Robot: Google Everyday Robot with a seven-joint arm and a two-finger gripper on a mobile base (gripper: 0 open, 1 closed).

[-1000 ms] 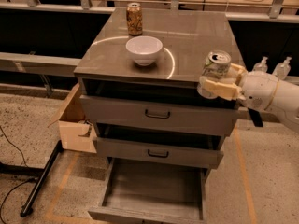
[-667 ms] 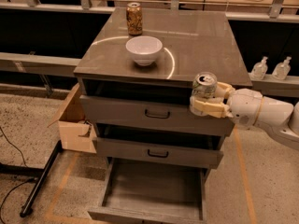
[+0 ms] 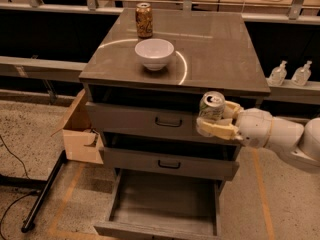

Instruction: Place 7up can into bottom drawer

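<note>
Your tool [image 3: 216, 123], level with the top drawer [image 3: 145, 120] at its right end, grips the upright 7up can [image 3: 212, 106], and the open bottom drawer [image 3: 165, 204] lies well below, slightly toward centre.

7up can [image 3: 212, 105] upright in gripper [image 3: 214, 119], w/ bottom drawer [image 3: 165, 200] open below.
</note>
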